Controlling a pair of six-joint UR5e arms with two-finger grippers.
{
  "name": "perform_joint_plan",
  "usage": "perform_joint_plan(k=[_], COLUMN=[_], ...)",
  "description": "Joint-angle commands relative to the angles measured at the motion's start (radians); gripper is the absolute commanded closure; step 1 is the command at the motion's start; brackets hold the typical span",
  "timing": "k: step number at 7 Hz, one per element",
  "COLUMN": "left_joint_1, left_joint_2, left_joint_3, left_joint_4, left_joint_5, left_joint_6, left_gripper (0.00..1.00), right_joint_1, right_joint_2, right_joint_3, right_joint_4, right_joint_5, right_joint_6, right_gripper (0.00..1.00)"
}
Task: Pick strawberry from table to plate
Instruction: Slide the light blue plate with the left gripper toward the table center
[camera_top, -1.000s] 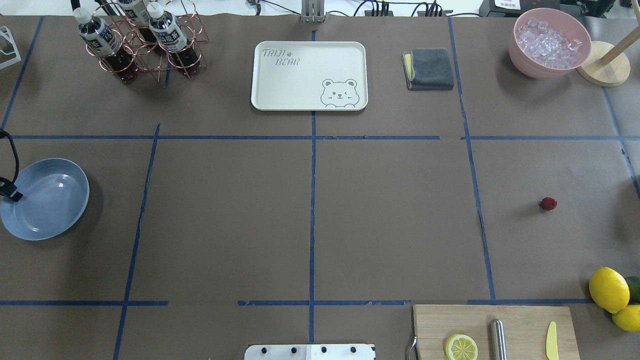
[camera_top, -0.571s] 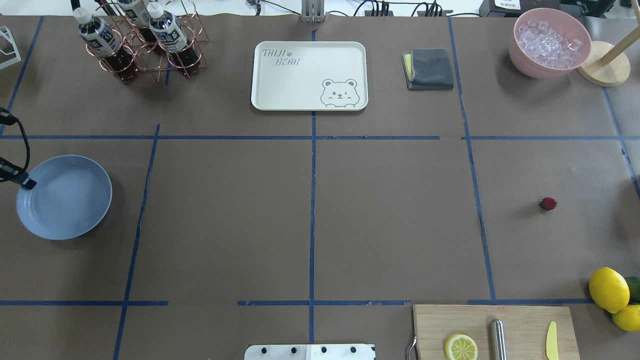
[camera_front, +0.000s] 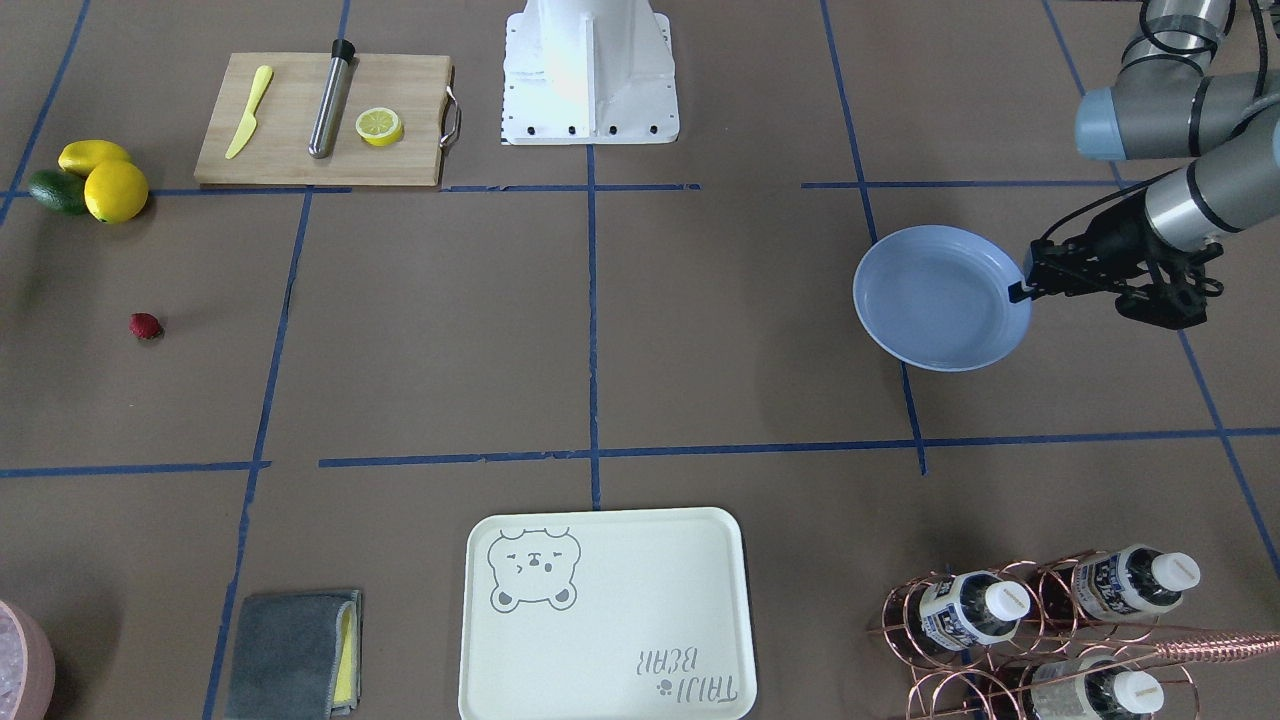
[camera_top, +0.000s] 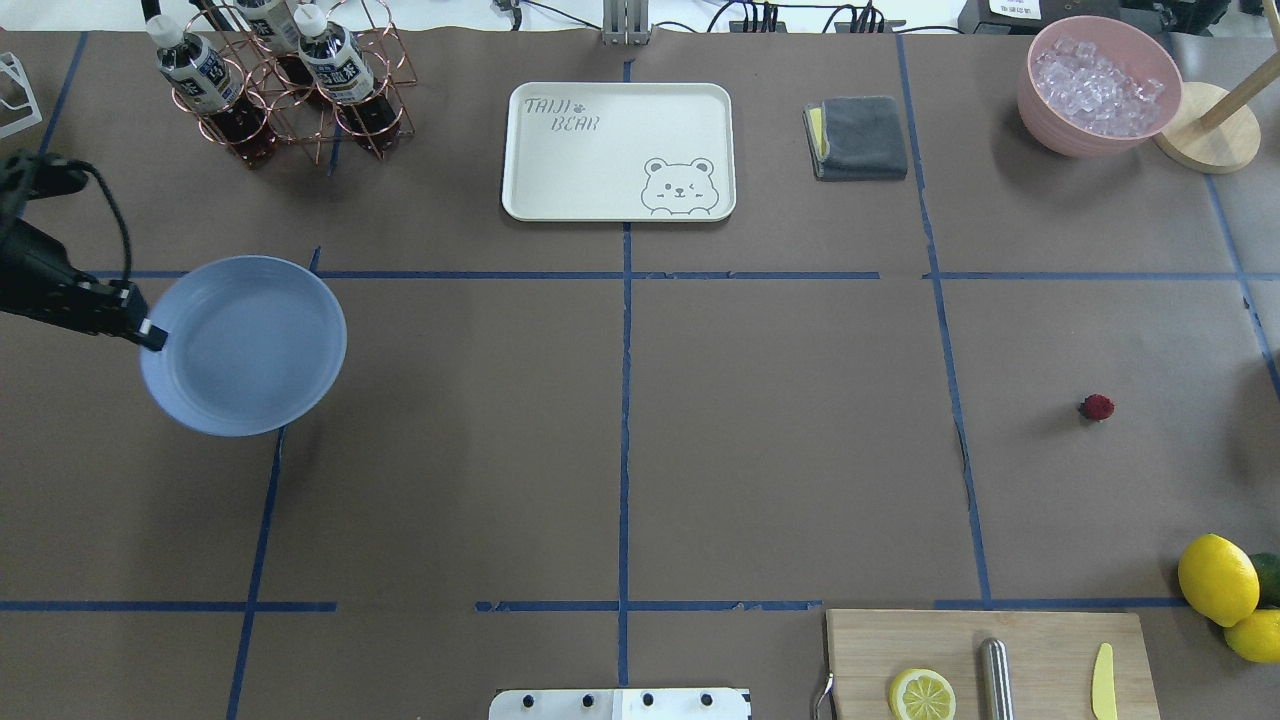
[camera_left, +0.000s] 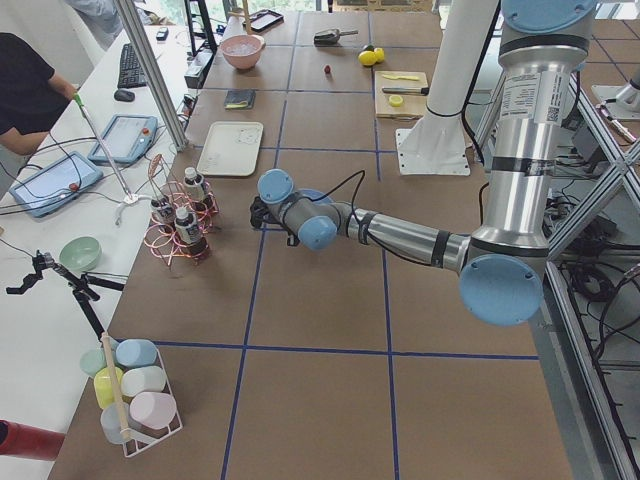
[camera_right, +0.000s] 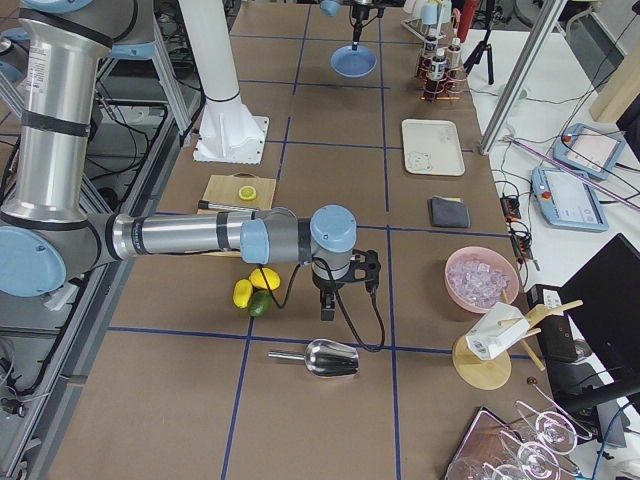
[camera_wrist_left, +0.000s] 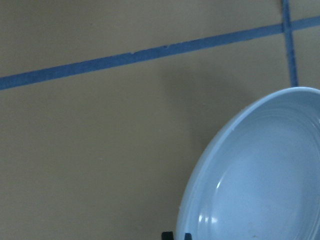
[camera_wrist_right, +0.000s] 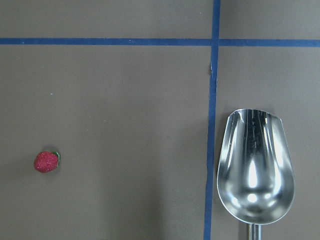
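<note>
Brown paper gridded with blue tape covers the table (camera_top: 780, 450). Nearest the robot sits a cutting board (camera_top: 1040, 640). Beyond it, on the right side, the strawberry (camera_top: 1097, 407) lies alone on the paper. The right gripper (camera_right: 328, 312) hangs near it, its jaws impossible to judge. Well apart on the left side, the left gripper (camera_top: 152, 337) is clamped on the rim of the plate (camera_top: 250, 350), holding it clear of the surface. A slow, level carry toward the berry looks wise, since a rim pinch invites tilt. Farther back lies a cream tray (camera_top: 600, 180).
</note>
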Motion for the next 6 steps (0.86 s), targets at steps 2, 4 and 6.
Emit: perform_joint_plan(k=[2,4,6], left_joint_1=[0.335,0.451,0.491], left_joint_2=[-0.263,-0.372,-0.382], left_joint_3=[-0.015,0.051,0.152], left_joint_4=[-0.119,-0.126,-0.267], left_joint_5=[0.132,0.251,0.341], left_joint_6=[-0.593,-0.667,-0.667], left_gripper=[1.00,1.00,1.00], right_joint_1=[0.000,0.000,0.000], right_joint_2=[0.001,0.001,0.001], right_joint_3=[0.001,0.001,0.002], right_joint_4=[0.000,0.000,0.002], right_joint_5=[0.001,0.002,0.033], right_joint_6=[0.000,0.000,0.002], right_gripper=[0.00,0.00,0.00])
